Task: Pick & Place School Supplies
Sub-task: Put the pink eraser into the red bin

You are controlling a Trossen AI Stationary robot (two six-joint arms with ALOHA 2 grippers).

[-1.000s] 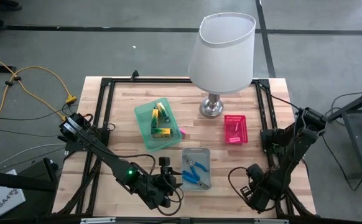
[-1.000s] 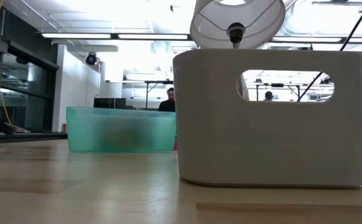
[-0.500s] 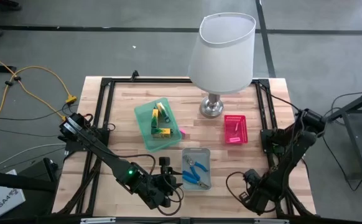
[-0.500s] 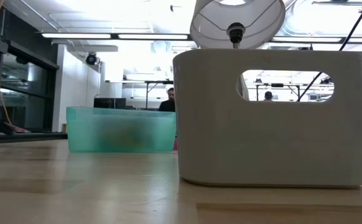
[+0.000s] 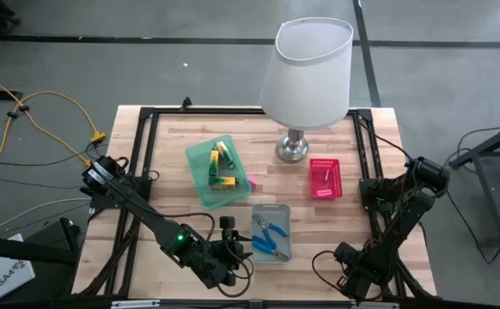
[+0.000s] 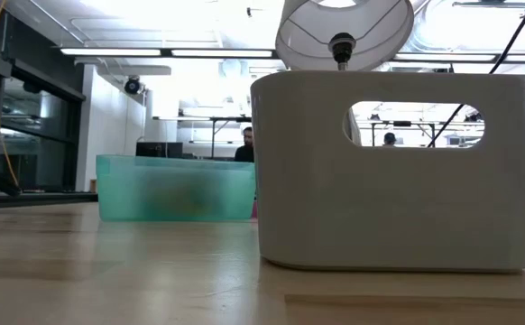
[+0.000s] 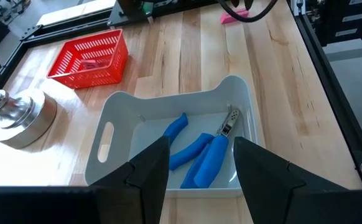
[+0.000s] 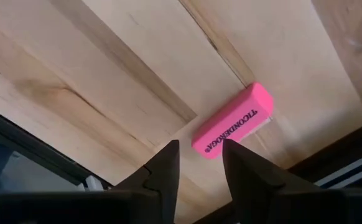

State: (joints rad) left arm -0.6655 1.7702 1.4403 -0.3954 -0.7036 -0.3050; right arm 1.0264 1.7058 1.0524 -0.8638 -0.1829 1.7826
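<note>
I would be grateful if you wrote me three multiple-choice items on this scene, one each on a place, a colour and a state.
1. Where do the blue-handled tools lie?
A. in the green tray
B. in the grey tray
C. on the bare table

2. What colour is the eraser before the right gripper?
A. pink
B. yellow
C. white

3. How does the left gripper stand?
A. shut on a tool
B. shut on the lamp base
C. open, holding nothing

Answers: 1 B, the left wrist view shows them inside the grey tray; 2 A, the right wrist view shows a pink bar on the wood; 3 C, its fingers stand apart above the tray with nothing between them.
</note>
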